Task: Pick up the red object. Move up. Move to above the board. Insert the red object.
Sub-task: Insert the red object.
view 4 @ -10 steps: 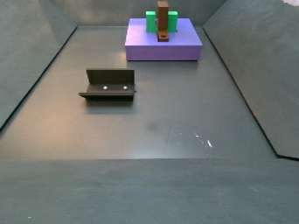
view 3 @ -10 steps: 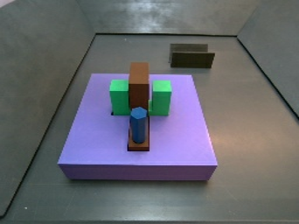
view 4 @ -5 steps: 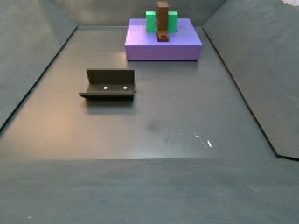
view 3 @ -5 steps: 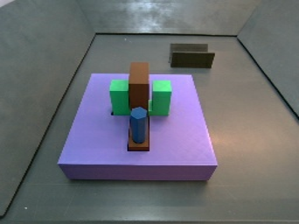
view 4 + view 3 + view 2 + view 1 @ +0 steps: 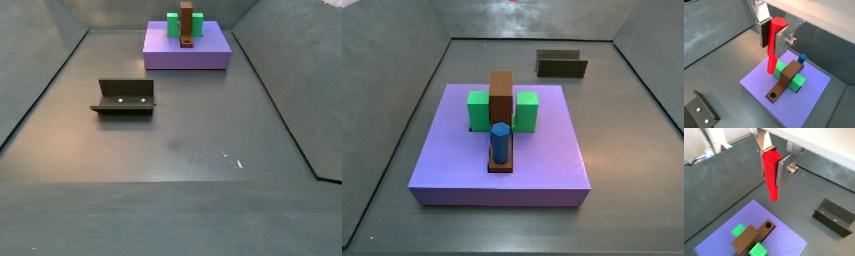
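Observation:
My gripper is shut on the red object, a slim bright red peg that hangs upright between the fingers, its lower end free. It also shows in the other wrist view, where the gripper hangs high above the board. The board is a narrow brown strip with a round hole at one end, flanked by two green cubes. A blue peg stands in its other end. Both side views show the board but not the gripper; the red peg's tip just shows at the top edge of one of them.
The board rests on a large flat purple slab. The dark fixture stands on the grey floor away from the slab. Grey walls enclose the floor.

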Motion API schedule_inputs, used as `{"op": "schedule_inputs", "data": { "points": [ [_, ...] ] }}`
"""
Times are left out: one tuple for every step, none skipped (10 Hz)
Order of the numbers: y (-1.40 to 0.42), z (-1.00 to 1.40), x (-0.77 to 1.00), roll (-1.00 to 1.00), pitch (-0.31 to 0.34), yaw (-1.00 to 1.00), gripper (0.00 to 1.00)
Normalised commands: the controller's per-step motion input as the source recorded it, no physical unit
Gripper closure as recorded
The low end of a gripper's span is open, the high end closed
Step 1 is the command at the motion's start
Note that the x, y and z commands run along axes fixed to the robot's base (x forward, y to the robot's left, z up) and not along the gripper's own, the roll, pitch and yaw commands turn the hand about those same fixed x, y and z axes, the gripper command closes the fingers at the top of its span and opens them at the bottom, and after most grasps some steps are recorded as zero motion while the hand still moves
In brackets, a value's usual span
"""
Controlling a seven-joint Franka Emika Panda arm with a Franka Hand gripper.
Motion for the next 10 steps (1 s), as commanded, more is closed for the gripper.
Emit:
{"op": "schedule_inputs", "data": {
  "points": [
    [0.07,-0.11,0.14,-0.4,-0.366,-0.64,1.0],
    [0.0,-0.1,0.01,-0.46,-0.36,-0.67,1.0],
    [0.01,-0.09,0.04,-0.44,-0.371,-0.65,1.0],
    [0.24,-0.33,0.0,-0.29,-0.284,-0.45,1.0],
    [0.0,-1.0,0.02,0.0,-0.031,-0.42,1.0],
    [0.0,-1.0,0.0,0.0,0.0,-0.44,1.0],
    [0.0,-1.0,0.02,0.0,0.009,-0.43,1.0],
    [-0.02,-1.0,0.05,0.0,0.007,-0.46,1.0],
    [-0.02,-1.0,0.07,0.0,0.029,-0.48,1.0],
    [-0.03,-1.0,0.06,0.0,0.034,-0.47,1.0]
  ]
}}
